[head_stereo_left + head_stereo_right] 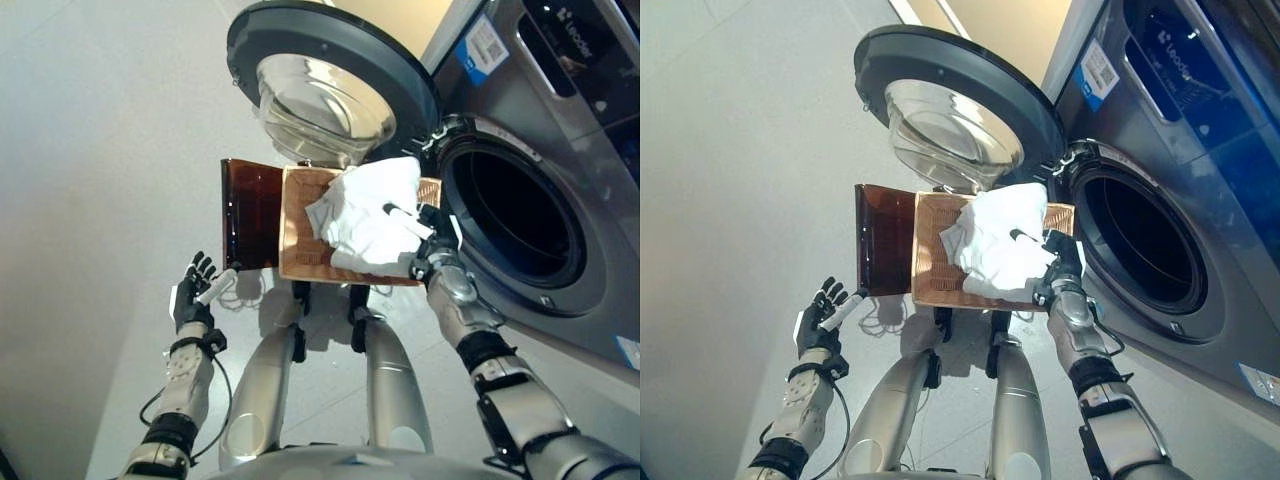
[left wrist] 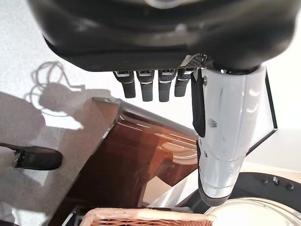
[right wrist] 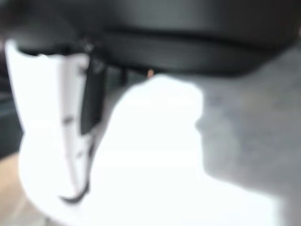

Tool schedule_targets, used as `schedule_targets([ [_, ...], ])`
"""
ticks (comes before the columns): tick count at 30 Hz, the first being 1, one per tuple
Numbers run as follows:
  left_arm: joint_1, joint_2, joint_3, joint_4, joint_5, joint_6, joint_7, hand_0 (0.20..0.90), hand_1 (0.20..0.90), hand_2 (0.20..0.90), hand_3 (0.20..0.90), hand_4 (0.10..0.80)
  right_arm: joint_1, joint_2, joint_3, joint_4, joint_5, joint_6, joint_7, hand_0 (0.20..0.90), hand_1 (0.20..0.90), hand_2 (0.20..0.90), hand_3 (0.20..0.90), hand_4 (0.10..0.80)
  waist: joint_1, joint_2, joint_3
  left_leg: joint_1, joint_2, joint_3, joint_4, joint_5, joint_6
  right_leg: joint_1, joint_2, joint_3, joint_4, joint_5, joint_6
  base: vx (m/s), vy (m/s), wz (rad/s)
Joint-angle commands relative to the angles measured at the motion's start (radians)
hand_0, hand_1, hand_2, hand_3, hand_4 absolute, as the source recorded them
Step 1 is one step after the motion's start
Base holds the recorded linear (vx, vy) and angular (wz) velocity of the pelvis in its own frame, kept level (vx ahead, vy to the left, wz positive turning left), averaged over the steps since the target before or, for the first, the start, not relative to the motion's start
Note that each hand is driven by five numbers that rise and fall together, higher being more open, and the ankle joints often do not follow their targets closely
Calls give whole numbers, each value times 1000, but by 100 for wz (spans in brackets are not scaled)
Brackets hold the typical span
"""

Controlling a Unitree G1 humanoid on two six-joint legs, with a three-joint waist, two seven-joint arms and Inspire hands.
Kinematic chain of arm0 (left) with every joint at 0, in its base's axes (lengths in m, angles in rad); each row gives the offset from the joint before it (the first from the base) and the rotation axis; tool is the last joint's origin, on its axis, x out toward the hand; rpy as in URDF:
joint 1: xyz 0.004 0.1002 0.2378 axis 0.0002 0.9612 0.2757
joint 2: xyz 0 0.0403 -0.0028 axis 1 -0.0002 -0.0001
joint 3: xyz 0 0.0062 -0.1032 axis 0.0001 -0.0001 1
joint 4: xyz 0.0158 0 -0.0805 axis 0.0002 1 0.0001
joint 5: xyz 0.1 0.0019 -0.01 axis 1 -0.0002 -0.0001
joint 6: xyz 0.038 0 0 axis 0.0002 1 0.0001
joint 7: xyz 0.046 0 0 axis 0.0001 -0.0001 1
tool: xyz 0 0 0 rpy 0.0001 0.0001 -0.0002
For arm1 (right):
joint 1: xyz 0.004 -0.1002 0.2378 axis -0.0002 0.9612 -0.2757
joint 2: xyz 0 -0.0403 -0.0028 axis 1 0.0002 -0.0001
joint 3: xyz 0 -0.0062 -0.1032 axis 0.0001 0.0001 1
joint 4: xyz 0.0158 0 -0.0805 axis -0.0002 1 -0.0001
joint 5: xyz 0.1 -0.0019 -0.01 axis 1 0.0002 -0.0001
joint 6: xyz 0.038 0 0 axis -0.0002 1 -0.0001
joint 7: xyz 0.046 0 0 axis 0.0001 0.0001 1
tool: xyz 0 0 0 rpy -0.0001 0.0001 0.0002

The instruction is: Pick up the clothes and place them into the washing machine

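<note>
A bundle of white clothes (image 1: 368,222) lies heaped in a wicker basket (image 1: 300,240) that stands on a stand in front of the washing machine's open drum (image 1: 520,215). My right hand (image 1: 438,238) is at the bundle's right edge, its white-covered thumb laid over the cloth and its dark fingers curled beneath it. In the right wrist view the white clothes (image 3: 155,155) press right up against the palm. My left hand (image 1: 195,290) hangs at the lower left, apart from the basket, open and holding nothing; its straight fingers (image 2: 150,87) show in the left wrist view.
The machine's round door (image 1: 330,70) is swung wide open, hanging over the far side of the basket. A dark brown translucent stand under the basket juts out on its left. Pale floor (image 1: 90,200) stretches away to the left.
</note>
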Motion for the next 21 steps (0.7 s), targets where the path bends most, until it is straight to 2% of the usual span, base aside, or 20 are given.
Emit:
schedule_targets([
  [1, 72, 15, 28, 3, -19, -64, -10, 900, 900, 900, 900, 800, 61, 33, -25, -136, 107, -137, 104, 200, 200, 200, 200, 300, -6, -11, -118, 0, -3, 11, -4, -64, -70, 41, 8, -11, -149, 74, 27, 0, 0, 0],
  [9, 58, 8, 29, 9, -25, -69, -14, 900, 900, 900, 900, 800, 189, 46, -38, -232, 202, -135, 189, 200, 200, 200, 200, 300, -30, -25, -130, 25, 0, 11, -12, -66, -72, 69, 11, -9, -163, 70, 28, 22, -12, -3],
  [12, 59, 4, 29, 3, -31, -72, -16, 900, 900, 900, 900, 800, 223, 61, -60, -259, 284, -141, 225, 200, 200, 200, 200, 300, -34, -24, -131, 32, -1, 11, -17, -66, -72, 74, 11, -7, -165, 69, 28, -20, -4, -1],
  [13, 59, 4, 30, -2, -35, -74, -15, 900, 900, 900, 900, 800, 231, 72, -70, -270, 327, -143, 240, 200, 200, 200, 200, 300, -35, -24, -131, 18, 0, 18, -18, -44, -67, 63, 10, -11, -171, 90, 22, -60, -11, -3],
  [21, 64, -3, 30, 1, -62, -89, -18, 900, 900, 900, 900, 800, 307, 132, -115, -308, 522, -157, 321, 200, 200, 200, 200, 300, -50, -19, -136, 29, 1, 23, -22, -47, -67, 69, 12, -4, -174, 89, 22, 3, -2, -3],
])
